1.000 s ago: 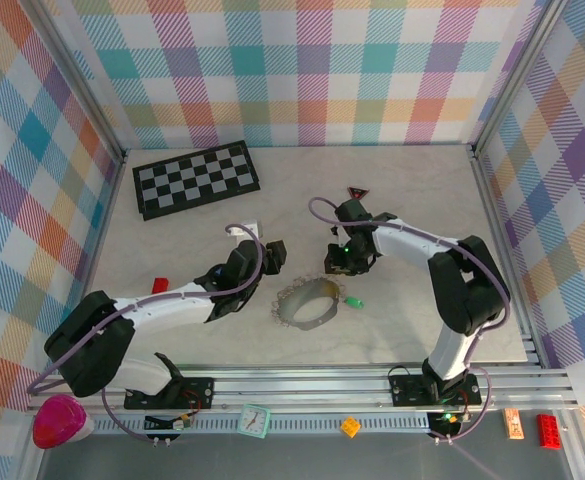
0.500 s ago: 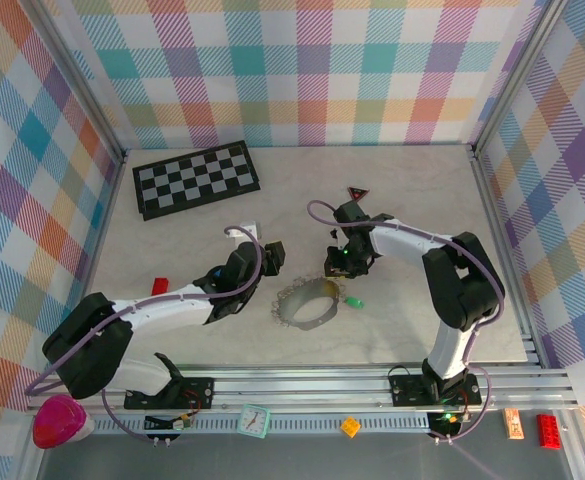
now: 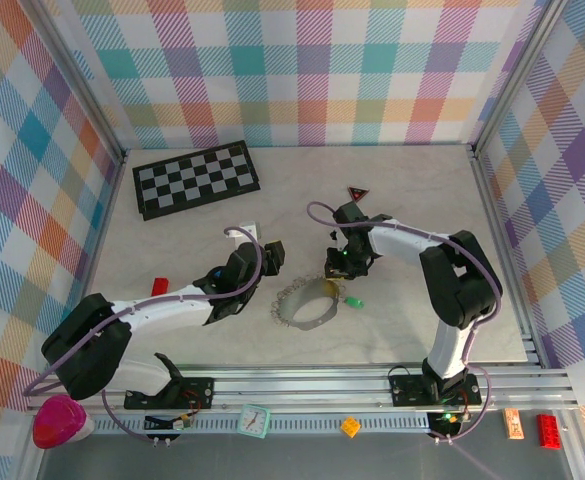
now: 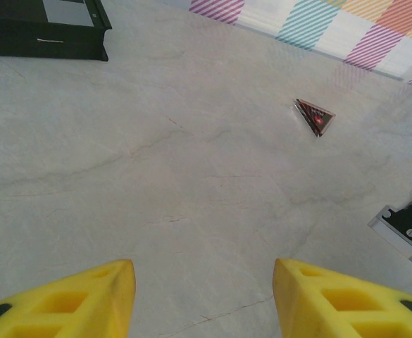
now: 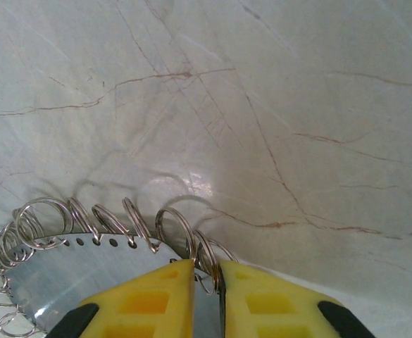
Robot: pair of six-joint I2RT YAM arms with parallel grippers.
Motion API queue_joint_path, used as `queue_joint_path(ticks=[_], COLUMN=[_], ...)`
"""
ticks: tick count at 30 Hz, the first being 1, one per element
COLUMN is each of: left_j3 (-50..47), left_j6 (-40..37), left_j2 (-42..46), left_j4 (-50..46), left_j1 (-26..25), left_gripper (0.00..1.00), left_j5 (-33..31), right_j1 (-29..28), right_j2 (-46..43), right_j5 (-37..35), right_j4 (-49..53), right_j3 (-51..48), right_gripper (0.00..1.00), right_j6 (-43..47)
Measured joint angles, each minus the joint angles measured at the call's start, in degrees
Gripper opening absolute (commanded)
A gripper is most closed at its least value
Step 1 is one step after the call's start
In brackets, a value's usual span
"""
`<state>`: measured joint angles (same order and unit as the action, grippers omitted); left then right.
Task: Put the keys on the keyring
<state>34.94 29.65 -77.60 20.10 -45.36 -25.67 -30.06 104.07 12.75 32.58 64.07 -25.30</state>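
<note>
My right hand (image 5: pixel 206 266) is pinched down to a thin slit on the rim of the wide silvery metal band-like hoop (image 5: pixel 107 274). Its blocky yellow fingers (image 5: pixel 149 299) are closed at the punched edge, with a thin wire loop in the gap. The band is smooth and dully reflective, with a row of small holes along its rim, and little wire rings (image 5: pixel 174 225) hang from them. I count about six standing clear. Those at 9 o'clock bunch too tightly to count, and the hoop's near part is cut off by the frame. From above, the hoop lies mid-counter. One tiny green-headed key (image 3: pixel 353 302) lies flat just beside it at its 3 o'clock, its blade too small to make out. My left hand (image 4: pixel 203 282) hangs spread wide, gripping nothing, over the pale, brown-veined, stone-look counter (image 4: pixel 191 162). At 1 o'clock from it lies one small dark triangle with a red mark (image 4: pixel 315 116), and at 11 o'clock one black-and-white checkerboard (image 4: pixel 44 32), cropped by the frame.
</note>
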Motion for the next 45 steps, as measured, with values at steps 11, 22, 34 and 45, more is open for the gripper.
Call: queue_joint_path(ticks=[11, 22, 34, 45], left_j3=[0.0, -0.6, -0.5, 6.9], left_j6=[0.0, -3.4, -23.6, -46.6], left_j2=[1.2, 6.3, 15.1, 9.1], left_j4=[0.0, -0.9, -5.3, -8.4], left_j1=[-0.3, -0.4, 2.9, 15.8], left_gripper=[0.53, 0.55, 0.54, 0.44], left_j5=[-0.8, -3.1, 3.2, 36.9], right_j1=[0.0, -1.1, -3.0, -3.2], right_j2=[0.1, -7.9, -20.7, -23.5], right_j5=[0.2, -3.3, -4.4, 3.6], right_j4=[-0.1, 0.4, -4.2, -10.6], right_j3=[0.1, 0.2, -2.3, -4.7], right_gripper=[0.00, 0.00, 0.00, 0.00], right_j6=[0.1, 8.9, 28.3, 41.9])
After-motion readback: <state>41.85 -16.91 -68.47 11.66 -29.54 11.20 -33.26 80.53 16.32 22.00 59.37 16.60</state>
